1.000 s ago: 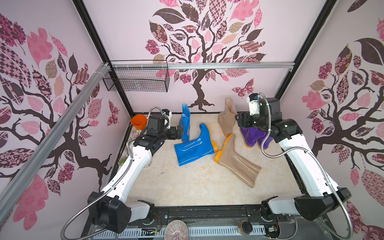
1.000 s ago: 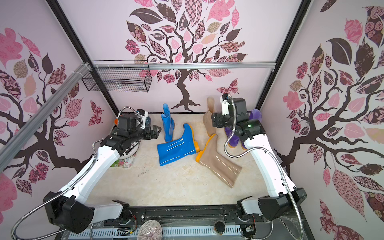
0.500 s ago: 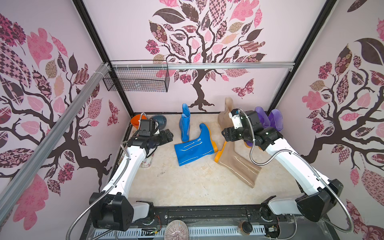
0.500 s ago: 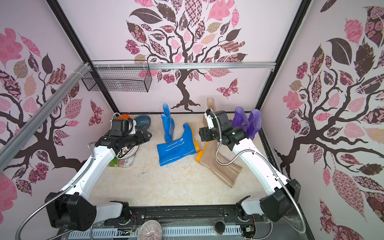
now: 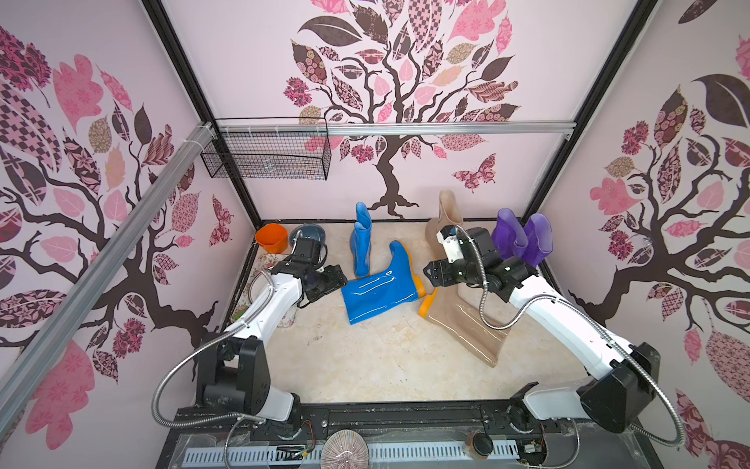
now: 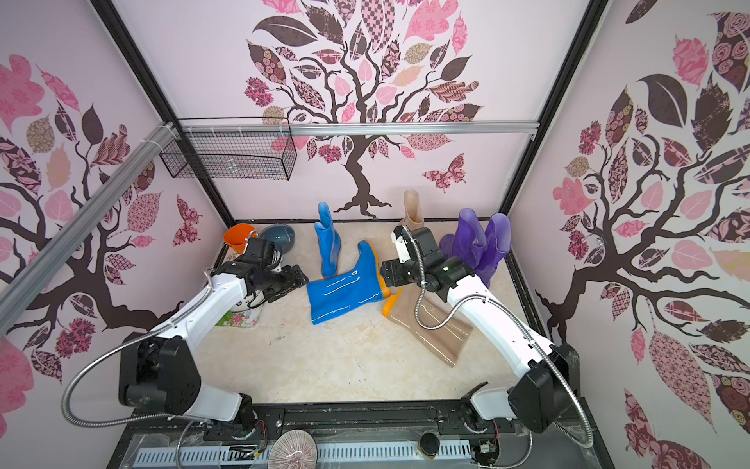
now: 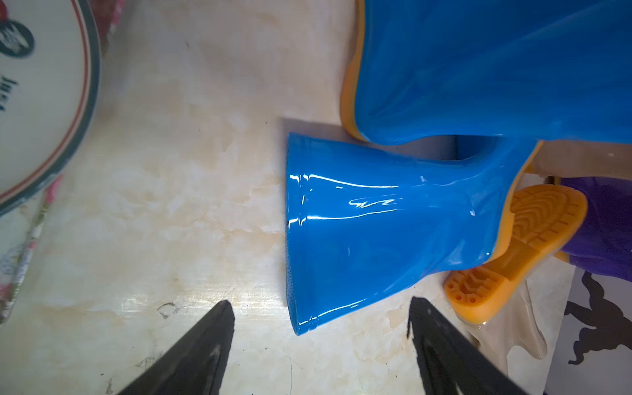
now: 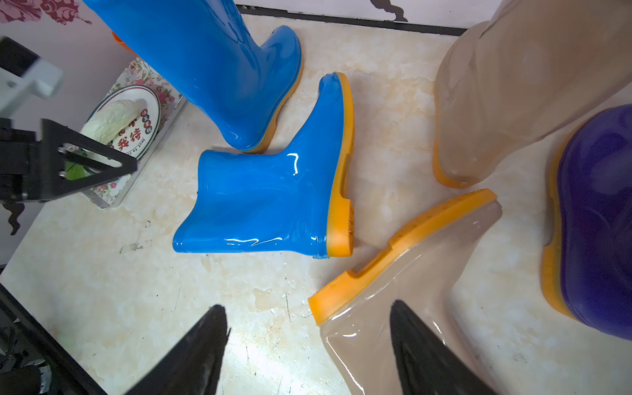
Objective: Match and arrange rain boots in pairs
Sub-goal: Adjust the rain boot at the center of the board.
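Left gripper (image 5: pixel 341 279), jaws wide and empty, beside the fallen blue boot (image 5: pixel 379 294) mid-frame; a clumsy nudge could topple the upright blue boot (image 5: pixel 361 247) just behind.

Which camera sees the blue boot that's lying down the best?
The right wrist view: the lying blue boot shows whole and close. Both top views show it whole but small; the left wrist view mainly its shaft.

At ctr, left flat boot (image 5: pixel 379 294) is laid beside right flat boot (image 5: pixel 462 329) (soles near); upright pair (image 5: pixel 511 235) is stood behind, rt.
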`<state>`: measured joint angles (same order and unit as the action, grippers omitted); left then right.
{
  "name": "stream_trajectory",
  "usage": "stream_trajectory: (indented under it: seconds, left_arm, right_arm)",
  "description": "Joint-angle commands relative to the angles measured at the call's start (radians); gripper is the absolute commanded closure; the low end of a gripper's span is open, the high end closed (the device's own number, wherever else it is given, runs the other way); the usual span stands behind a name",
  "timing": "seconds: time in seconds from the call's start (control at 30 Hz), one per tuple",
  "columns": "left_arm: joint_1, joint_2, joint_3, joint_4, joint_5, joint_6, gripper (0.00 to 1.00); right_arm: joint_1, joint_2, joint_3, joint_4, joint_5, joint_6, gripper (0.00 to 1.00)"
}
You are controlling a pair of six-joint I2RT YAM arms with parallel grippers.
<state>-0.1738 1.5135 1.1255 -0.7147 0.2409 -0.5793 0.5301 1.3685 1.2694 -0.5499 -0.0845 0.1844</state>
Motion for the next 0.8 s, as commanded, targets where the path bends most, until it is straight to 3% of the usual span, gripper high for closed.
stream_trajectory:
  seconds: [0.0, 0.3, 0.77]
  left_arm:
    - [0.015, 0.034, -0.054, 0.026, 0.073, -0.071, 0.17]
    - [0.056, 0.109, -0.151, 0.187, 0.169, -0.131, 0.20]
    - [0.059, 0.263, 0.004, 0.213, 0.031, 0.018, 0.27]
  right_arm:
    - [0.042, 0.037, -0.007, 0.026, -0.019, 0.016, 0.23]
    - [0.098, 0.055, -0.052, 0.060, -0.026, 0.033, 0.24]
    - [0.099, 0.016, -0.083, 0.050, 0.005, 0.041, 0.25]
